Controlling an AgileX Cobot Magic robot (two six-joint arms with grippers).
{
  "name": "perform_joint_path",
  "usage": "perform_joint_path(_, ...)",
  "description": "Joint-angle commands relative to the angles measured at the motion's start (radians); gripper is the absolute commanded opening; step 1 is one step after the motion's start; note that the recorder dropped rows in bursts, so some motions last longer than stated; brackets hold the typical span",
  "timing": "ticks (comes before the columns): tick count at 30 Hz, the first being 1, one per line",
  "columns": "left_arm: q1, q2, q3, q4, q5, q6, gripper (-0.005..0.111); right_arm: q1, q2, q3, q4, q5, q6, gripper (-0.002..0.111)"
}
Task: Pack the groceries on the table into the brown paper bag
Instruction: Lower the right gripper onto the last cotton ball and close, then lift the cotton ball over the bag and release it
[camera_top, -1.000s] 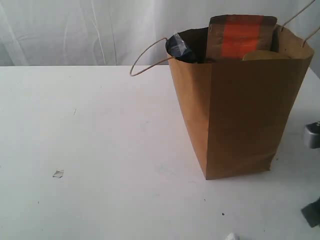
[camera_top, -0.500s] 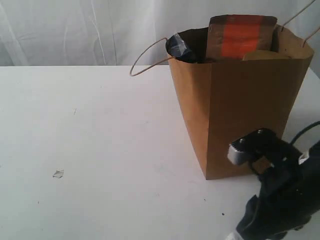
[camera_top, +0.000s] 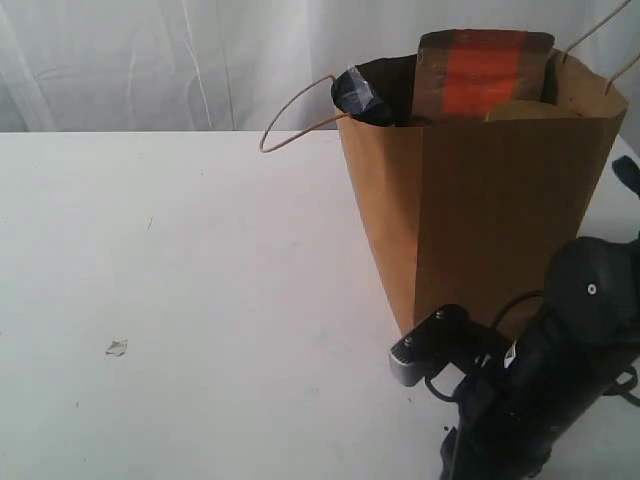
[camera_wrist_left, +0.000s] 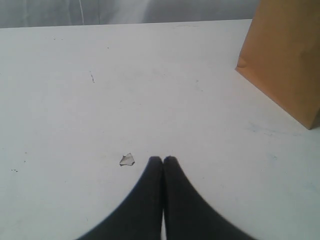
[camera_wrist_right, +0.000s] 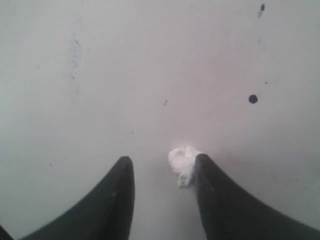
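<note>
Left fingers (camera_wrist_left: 150, 195) shut, right fingers (camera_wrist_right: 212, 195) parted astride a crumb (camera_wrist_right: 182, 162); the right arm (camera_top: 545, 400), crowding the brown paper bag (camera_top: 480, 230), could topple it.

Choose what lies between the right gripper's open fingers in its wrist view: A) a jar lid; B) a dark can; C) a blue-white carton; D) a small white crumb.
D: a small white crumb lies on the table beside one finger of the open right gripper.

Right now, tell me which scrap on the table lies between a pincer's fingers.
The white crumpled scrap, inside the open right pincer, next to one finger. The greyish flake lies beside the shut left pincer.
</note>
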Motion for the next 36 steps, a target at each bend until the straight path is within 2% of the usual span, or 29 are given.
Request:
perform_joint_path(1,-0.005,-0.009,0.003,-0.006,0.0,-0.005,0.0,0.005,0.033,0.002,-0.018,-0.032,-0.011,0.038)
perform_joint_path(4,-0.005,-0.009,0.003,-0.006,0.0,-0.005,0.0,0.005,0.032,0.002,-0.02,-0.037,-0.011,0.034)
perform_joint_path(9,-0.005,-0.009,0.003,-0.006,0.0,-0.005,0.0,0.005,0.032,0.002,-0.02,-0.017,-0.011,0.017)
perform_joint_path(14,-0.005,-0.009,0.003,-0.006,0.0,-0.005,0.0,0.005,0.032,-0.041,-0.016,0.122,-0.011,0.0)
perform_joint_path(22,-0.005,-0.009,0.003,-0.006,0.0,-0.005,0.0,0.005,0.031,-0.181,0.013,0.314,-0.011,0.0)
perform_joint_path(29,-0.005,-0.009,0.003,-0.006,0.0,-0.005,0.0,0.006,0.031,-0.325,0.301,0.534,-0.126,0.0)
perform_joint_path(32,-0.005,-0.009,0.003,-0.006,0.0,-0.005,0.0,0.045,0.022,-0.385,0.353,0.534,-0.139,0.0)
perform_joint_path(36,-0.005,-0.009,0.003,-0.006,0.0,-0.005,0.0,0.149,0.003,-0.471,0.253,0.534,-0.114,0.0)
